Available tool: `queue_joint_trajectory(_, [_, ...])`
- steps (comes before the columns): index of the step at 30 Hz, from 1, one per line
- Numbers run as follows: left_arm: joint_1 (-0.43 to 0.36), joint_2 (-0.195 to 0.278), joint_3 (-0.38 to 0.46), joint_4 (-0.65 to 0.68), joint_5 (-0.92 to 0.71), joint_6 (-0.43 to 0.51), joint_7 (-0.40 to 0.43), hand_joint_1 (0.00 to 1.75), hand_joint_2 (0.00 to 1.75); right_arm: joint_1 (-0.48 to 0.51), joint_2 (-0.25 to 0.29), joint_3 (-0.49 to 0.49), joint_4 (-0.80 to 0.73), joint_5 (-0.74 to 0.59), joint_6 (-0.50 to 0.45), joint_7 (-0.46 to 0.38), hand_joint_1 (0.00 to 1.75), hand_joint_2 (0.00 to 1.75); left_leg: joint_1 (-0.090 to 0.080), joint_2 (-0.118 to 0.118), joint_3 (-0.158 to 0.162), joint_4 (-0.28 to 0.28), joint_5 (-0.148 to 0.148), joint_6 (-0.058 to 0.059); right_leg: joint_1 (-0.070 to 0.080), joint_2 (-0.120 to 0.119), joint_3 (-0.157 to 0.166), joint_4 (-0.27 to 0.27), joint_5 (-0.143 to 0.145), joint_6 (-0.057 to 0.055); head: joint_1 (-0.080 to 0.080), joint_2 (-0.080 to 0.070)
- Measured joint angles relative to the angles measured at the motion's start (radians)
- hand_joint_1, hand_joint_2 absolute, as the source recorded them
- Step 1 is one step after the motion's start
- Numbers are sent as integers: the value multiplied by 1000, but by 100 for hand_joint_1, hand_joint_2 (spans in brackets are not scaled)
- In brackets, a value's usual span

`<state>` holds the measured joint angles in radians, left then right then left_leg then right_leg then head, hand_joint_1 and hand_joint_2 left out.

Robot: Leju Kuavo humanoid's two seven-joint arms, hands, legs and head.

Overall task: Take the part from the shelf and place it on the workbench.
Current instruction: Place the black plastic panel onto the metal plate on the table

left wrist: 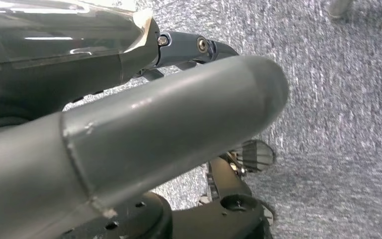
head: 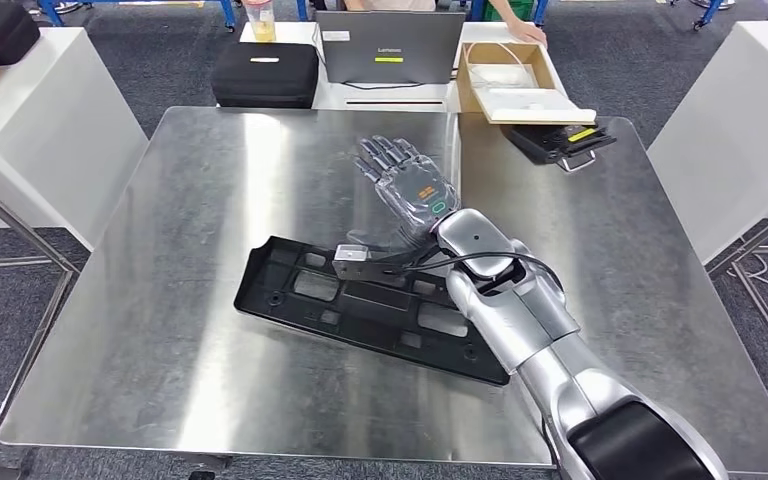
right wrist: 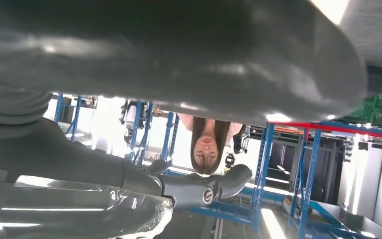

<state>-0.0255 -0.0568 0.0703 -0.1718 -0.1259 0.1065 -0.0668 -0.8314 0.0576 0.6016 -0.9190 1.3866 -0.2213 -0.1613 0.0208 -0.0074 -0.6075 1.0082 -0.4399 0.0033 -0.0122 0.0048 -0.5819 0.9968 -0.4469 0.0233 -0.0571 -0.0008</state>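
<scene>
Grey carpet is spreading around a brushed-steel workbench (head: 210,390), whose reflective top is being crossed by soft bands of light. On that workbench the part (head: 360,308) is lying flat and slightly askew, near the middle of the top and a little toward the robot's side. It is being shown as a long, flat, black plastic panel with rounded ends, moulded ribs, several rectangular cut-outs and small round holes along its edges; its surface is matte and one long edge is being lit faintly by the steel's reflection. A small silver block (head: 352,260) on the wrist, with black cables leading back to the arm, is being seen over the panel's far edge.

Just beyond the part, the right hand (head: 407,180) is being held above the bare steel with its fingers spread and extended, nothing being held in it, and it is being kept apart from the panel. The silver forearm behind it is crossing over the panel's right end. In the right wrist view the hand's thumb (right wrist: 179,55) and dark fingers (right wrist: 194,189) are being seen against blue racking and a person standing beyond.

The left hand (left wrist: 144,134) is being seen over the carpet, its thick grey thumb stretched out; whether its fingers are curled or loose cannot be told.

Past the far edge of the workbench, a black case (head: 265,72), a grey laptop (head: 388,46) and an open cardboard box (head: 516,82) are being kept on a white table.
</scene>
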Motion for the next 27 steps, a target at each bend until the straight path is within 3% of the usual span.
queue_joint_trajectory(5, [0, 1, 3, 0, -3, 3, 6, 0, 0, 0, -2, 0, -2, 7, -3, 4, 0, 0, -18, -2, -2, 1, 1, 18, -7, -2, 2, -9, 5, 11, 0, 0])
queue_joint_trajectory(13, [0, 1, 3, 0, -10, 1, 16, 0, 0, 2, -5, 3, -14, 32, -10, 14, 0, 0, -32, -3, -7, 8, -4, 45, -20, -2, 7, -21, 12, 40, -1, 0])
queue_joint_trajectory(16, [0, 2, 3, 0, -11, -1, 19, 0, 0, 2, -4, 3, -25, 36, -10, 15, 0, 0, -28, -5, -1, -4, 4, 62, -21, -5, 1, -11, 3, 50, 0, 0])
queue_joint_trajectory(18, [-1, 2, 3, 0, -13, -2, 20, 0, 0, 3, -5, 3, -29, 37, -9, 16, 0, 0, -23, -9, 5, -13, 10, 72, -19, -6, -41, 79, -43, 41, 4, 0])
queue_joint_trajectory(20, [-2, 1, 3, 0, -16, -2, 20, 0, 0, 8, -7, 3, -30, 39, -4, 17, 0, 0, -25, -17, 5, -13, 11, 74, -15, -6, -111, 225, -100, 30, 8, 0])
queue_joint_trajectory(21, [-2, 1, 3, 0, -18, -3, 21, 0, 0, 13, -8, 3, -30, 40, -1, 17, 0, 0, -27, -23, 5, -13, 11, 75, -12, -5, -135, 273, -113, 29, 9, 0])
queue_joint_trajectory(22, [-2, 1, 3, 0, -19, -3, 21, 0, 0, 17, -10, 3, -30, 41, 1, 17, 0, 0, -29, -31, 5, -13, 11, 75, -10, -5, -141, 282, -110, 31, 9, 0])
queue_joint_trajectory(23, [-2, 1, 3, 0, -20, -3, 21, 0, 0, 20, -12, 3, -31, 42, 2, 17, 0, 0, -31, -40, 5, -12, 11, 75, -7, -3, -125, 249, -91, 35, 10, 0])
queue_joint_trajectory(25, [-3, 0, 3, 0, -22, -3, 22, 0, 0, 20, -13, 3, -35, 43, 3, 18, 0, 0, -33, -58, 5, -8, 10, 73, -6, 18, -56, 108, -36, 38, 9, 0])
queue_joint_trajectory(27, [-3, -1, 3, 0, -24, -4, 23, 0, 0, 20, -14, 3, -40, 45, 4, 19, 0, 0, -34, -72, 0, -3, 8, 66, -3, 35, -7, 12, -5, 27, 8, 0])
